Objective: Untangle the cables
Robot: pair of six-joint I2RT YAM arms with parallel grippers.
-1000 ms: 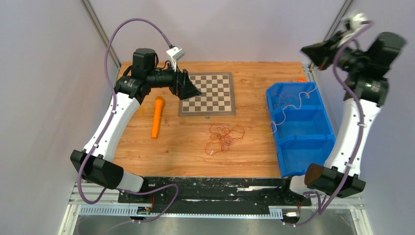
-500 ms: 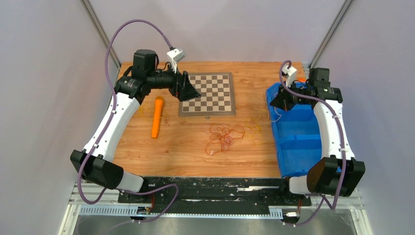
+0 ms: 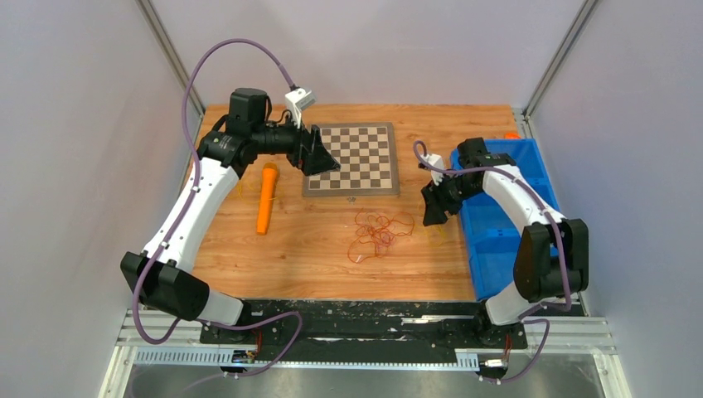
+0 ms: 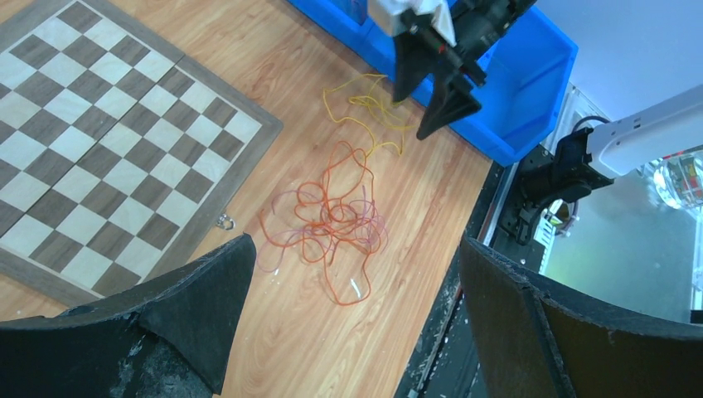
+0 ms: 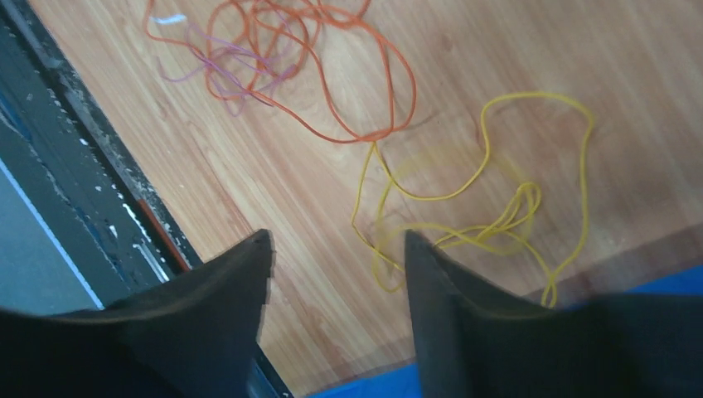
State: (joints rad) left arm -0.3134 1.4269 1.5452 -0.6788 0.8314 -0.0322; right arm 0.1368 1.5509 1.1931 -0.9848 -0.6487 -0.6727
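A tangle of reddish-orange cables lies on the wooden table in front of the checkerboard, also visible in the left wrist view. Right of it lies a loose yellow cable, one strand meeting an orange loop. My right gripper hovers open just above the wood beside the yellow cable, nothing between its fingers. My left gripper hangs wide open and empty above the checkerboard's left edge.
A blue divided bin stands along the right edge, just to the right of my right gripper. The checkerboard lies at the back centre, a solid orange cylinder to its left, a small metal ring in front of it. The table's front edge is close.
My right arm swung down from high at the back right, over the bin, to the table left of it. Its jaws opened and the yellow cable now lies on the wood. The left arm barely moved.
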